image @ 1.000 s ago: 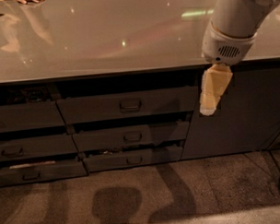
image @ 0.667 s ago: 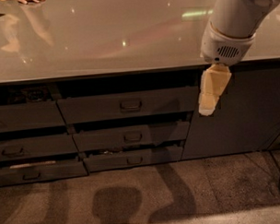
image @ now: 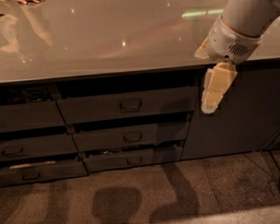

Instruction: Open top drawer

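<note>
Top drawer (image: 98, 108): wide dark grey front, centre column, directly under the bench (image: 105, 41) edge, with a dark gap along its top. Small loop handle (image: 130, 105) at the middle of the front. Whether the front is flush or slightly out, cannot tell.

Below it are two shallower drawers, the middle drawer (image: 104, 138) and the bottom drawer (image: 109, 159), each with a like handle. The bottom one shows a ragged pale strip along its top edge.

Left column: three more dark fronts (image: 25, 118). The lowest has a pale strip (image: 31, 164) on its top edge.

Right of the top drawer is a tall dark cabinet door (image: 242, 128).

Gripper (image: 209, 107): cream-coloured, hangs down from the white wrist housing (image: 234, 39), in front of the seam between the top drawer's right end and the cabinet door. It is well right of the handle and apart from it. Jaws point down, wide open.

The bench top is glossy and reflects lights. A person's hand (image: 28, 0) is at its far left edge. The floor (image: 216, 194) is speckled, with dark shadows under the drawers. Thin cables (image: 276, 173) are at the far right.
</note>
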`<state>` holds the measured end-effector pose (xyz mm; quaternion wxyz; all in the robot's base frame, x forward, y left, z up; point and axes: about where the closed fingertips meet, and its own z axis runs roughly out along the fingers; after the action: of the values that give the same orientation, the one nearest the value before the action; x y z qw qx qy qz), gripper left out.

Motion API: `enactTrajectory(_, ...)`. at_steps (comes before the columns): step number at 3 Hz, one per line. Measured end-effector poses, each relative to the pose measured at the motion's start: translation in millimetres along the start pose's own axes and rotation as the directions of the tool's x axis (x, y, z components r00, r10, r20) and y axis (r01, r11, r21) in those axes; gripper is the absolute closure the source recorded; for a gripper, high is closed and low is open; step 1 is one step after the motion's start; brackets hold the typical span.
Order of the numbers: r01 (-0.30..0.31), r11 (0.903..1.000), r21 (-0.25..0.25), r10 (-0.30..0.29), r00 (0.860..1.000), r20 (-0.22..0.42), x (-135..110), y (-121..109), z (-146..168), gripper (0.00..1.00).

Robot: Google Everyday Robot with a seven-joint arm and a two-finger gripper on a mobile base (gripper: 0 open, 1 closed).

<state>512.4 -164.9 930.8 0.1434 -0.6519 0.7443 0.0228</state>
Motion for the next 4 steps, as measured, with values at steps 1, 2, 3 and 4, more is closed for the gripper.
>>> enactTrajectory(1, 0.153, 0.9871, -0.048, -0.146, 0.982, 0.122, -10.9, 5.1, -0.6, 0.0)
enactTrajectory(2, 0.201, 0.9791, -0.031, -0.195, 0.972, 0.13, -14.6, 3.3, -0.6, 0.0)
enactTrajectory(3, 0.208, 0.9779, -0.022, -0.203, 0.969, 0.143, -17.1, 2.2, -0.5, 0.0)
enactTrajectory(4, 0.222, 0.975, -0.015, -0.217, 0.963, 0.158, -19.0, 2.4, -0.6, 0.0)
